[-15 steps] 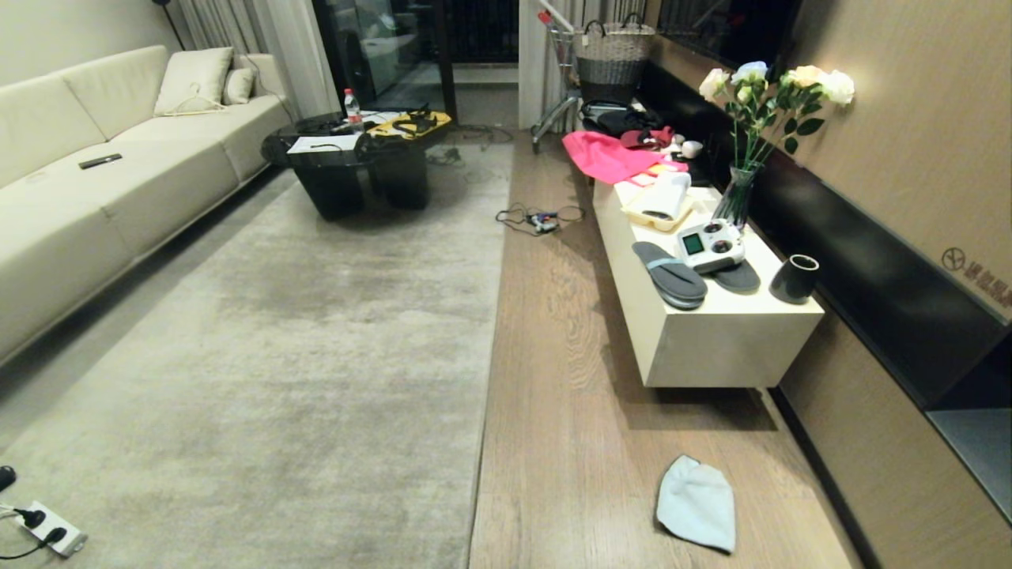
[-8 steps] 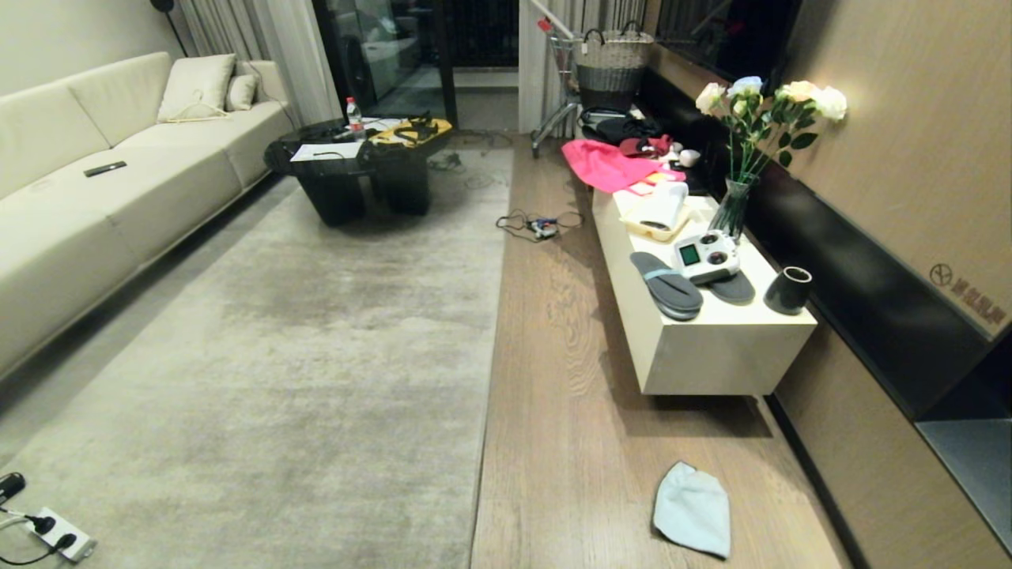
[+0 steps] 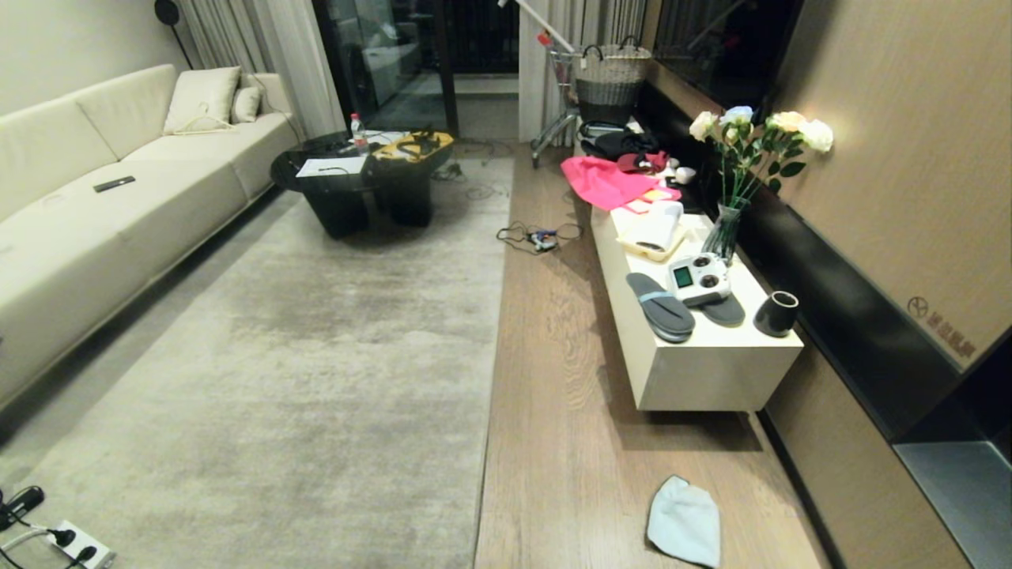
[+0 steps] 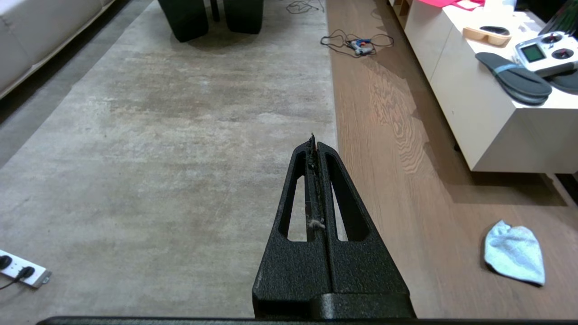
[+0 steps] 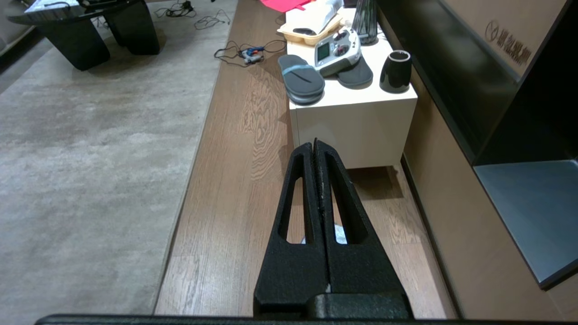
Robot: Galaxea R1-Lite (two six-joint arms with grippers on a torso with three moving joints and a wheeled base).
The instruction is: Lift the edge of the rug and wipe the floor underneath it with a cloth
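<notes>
Both grippers were seen only in their own wrist views, and nothing was held by them. Left gripper (image 4: 314, 141) was pressed together, with its tip above the rug edge (image 3: 492, 332), where the pale rug met the floor (image 3: 553, 379). Right gripper (image 5: 314, 143) was also pressed together, and it was held above the wooden floor, in front of the near end of the white cabinet (image 3: 711, 379).

The rug edge was lying flat in a straight line from the near side of the room to the far side. A strip of floor was left bare between this edge and the cabinet. The cloth (image 3: 685, 521) was lying on this strip, near the wall side and in front of the near end of the cabinet, well apart from the rug edge, with its pale bluish side up. In the right wrist view the cloth was mostly hidden behind the fingers.

On the near end of the cabinet top, slippers (image 3: 661, 307), a white controller (image 3: 697, 279) and a dark cup (image 3: 775, 314) were placed.
</notes>
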